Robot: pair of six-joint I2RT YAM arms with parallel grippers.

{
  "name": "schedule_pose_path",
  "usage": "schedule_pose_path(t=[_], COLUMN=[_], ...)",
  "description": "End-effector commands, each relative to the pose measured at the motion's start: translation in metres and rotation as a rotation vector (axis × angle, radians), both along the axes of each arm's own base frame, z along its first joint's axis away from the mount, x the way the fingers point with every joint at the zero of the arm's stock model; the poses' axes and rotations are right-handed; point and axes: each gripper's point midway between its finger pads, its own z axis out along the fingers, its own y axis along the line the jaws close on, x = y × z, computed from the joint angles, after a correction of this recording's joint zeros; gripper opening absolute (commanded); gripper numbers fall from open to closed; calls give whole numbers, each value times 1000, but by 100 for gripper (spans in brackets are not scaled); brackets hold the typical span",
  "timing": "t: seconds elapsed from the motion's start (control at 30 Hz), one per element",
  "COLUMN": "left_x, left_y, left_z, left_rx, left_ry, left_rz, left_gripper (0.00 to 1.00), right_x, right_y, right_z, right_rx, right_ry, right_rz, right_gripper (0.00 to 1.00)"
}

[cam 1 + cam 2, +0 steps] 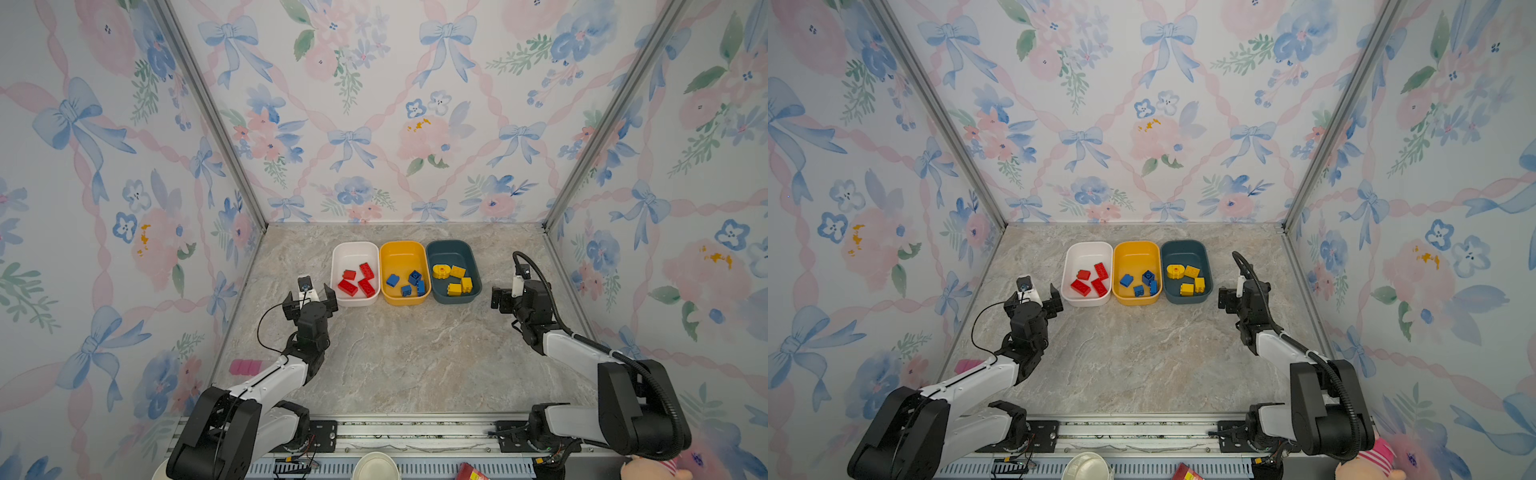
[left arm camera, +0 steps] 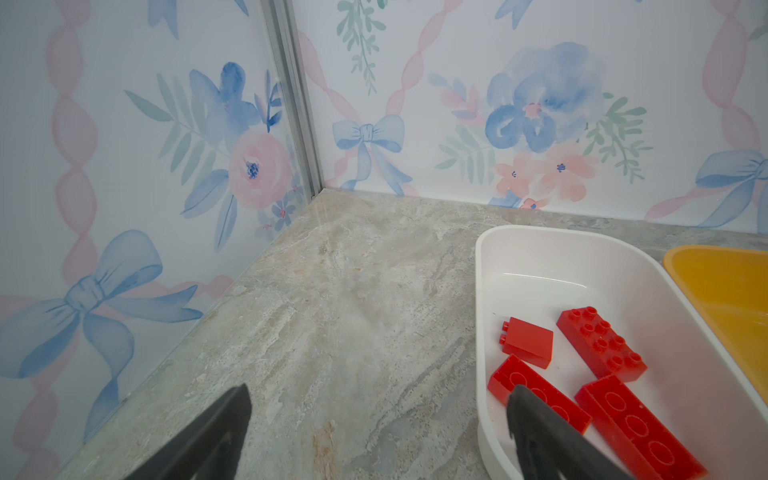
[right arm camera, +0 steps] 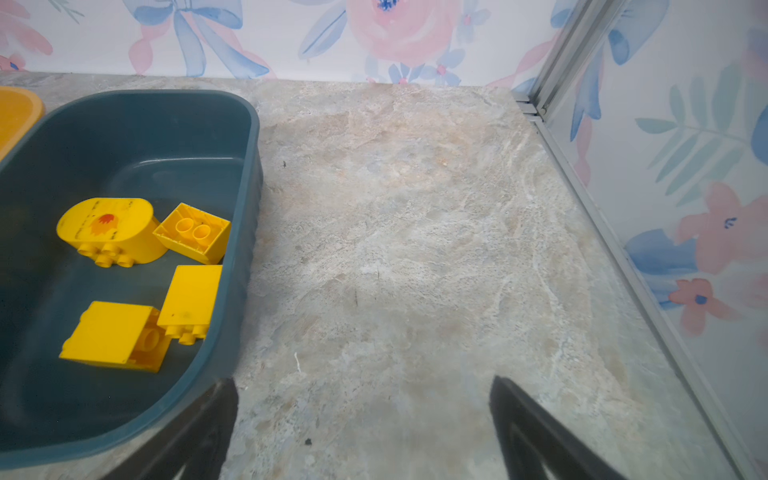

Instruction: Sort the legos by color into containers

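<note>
Left of the yellow-orange tub (image 1: 401,254), past the white tub (image 1: 353,252), our left gripper (image 2: 380,391) gapes empty; right, past the teal tub (image 1: 451,251), our right gripper (image 3: 363,382) gapes empty too

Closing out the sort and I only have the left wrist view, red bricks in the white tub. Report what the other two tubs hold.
Observer: The yellow-orange tub holds only blue bricks.
Operator: Now the teal one.
Observer: The teal tub holds only yellow bricks, the rounded one included.
Operator: Give me the right gripper.
Observer: The right gripper stands open and empty beside the teal tub.
</note>
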Motion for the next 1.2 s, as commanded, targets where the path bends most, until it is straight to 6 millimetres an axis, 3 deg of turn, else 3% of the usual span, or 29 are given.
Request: schedule_pose_path(t=[0.0,0.37,1.17], left_x=[3,-1,4], left_y=[2,15,17], left_z=[9,-9,-17], left_rx=[11,35,29], left_ry=[-92,-133,-137], left_rz=[-12,23,24], left_gripper=[98,98,98], right_x=[9,11,13], right_y=[-6,5,-1], right_z=[11,-12,-14], right_rx=[6,12,-17], right_ry=[-110,-169,-158], right_rz=[-9,39,-13], right_gripper=[97,97,97])
